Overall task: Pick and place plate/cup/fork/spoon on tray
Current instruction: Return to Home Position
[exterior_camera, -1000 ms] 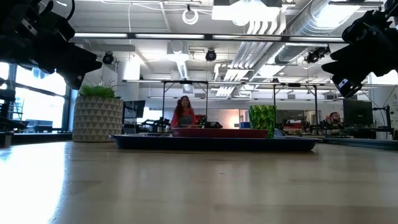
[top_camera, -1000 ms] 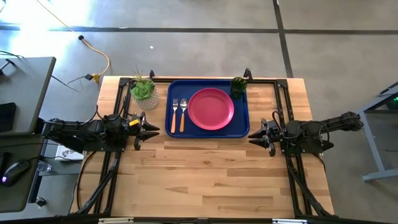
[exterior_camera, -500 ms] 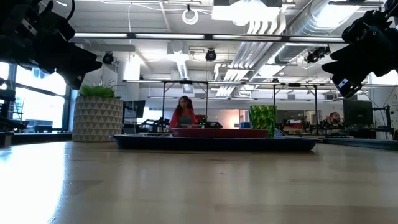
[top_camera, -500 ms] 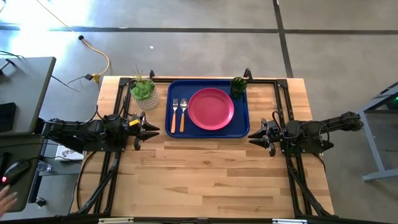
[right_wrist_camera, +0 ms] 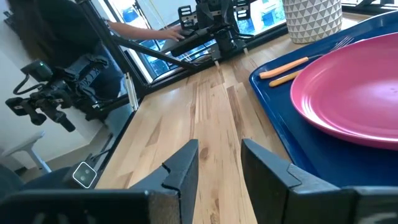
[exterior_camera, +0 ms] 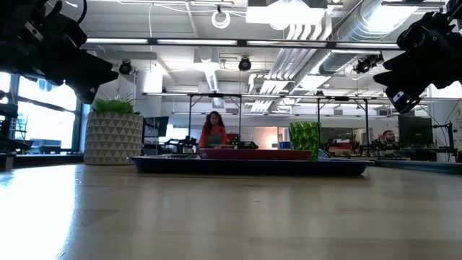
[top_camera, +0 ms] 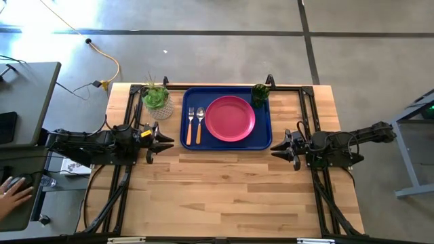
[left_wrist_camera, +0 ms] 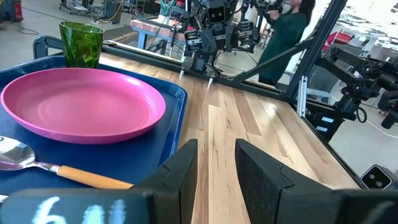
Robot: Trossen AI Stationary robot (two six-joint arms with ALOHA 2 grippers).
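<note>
All four pieces already sit on the tray [top_camera: 264, 139]: the plate [top_camera: 230, 118] in the middle, the fork [top_camera: 190, 124] and spoon [top_camera: 199, 125] side by side along the tray's left part, the cup [top_camera: 260, 93] in its far right corner. So the step in hand looks like parking the arms, and doing that well means keeping both clear of the tray rim, moving level and slowly, and touching nothing that is set down.

The left gripper [top_camera: 165, 141] hangs just off the tray's near left corner, the right gripper [top_camera: 279, 146] just off its near right corner. Each holds nothing; the left wrist view shows the left fingers [left_wrist_camera: 180, 168] slightly spread with bare wood in the gap, and the right wrist view shows the right fingers [right_wrist_camera: 183, 165] the same.

The high view gives the full layout, including the plant pot [top_camera: 157, 102] standing on the table beside the tray's far left corner, and a person's hand [top_camera: 13, 193] at a desk off the table. The low view alone shows how high both arms hang above the tabletop. The wrist views show the gap between the fingers
</note>
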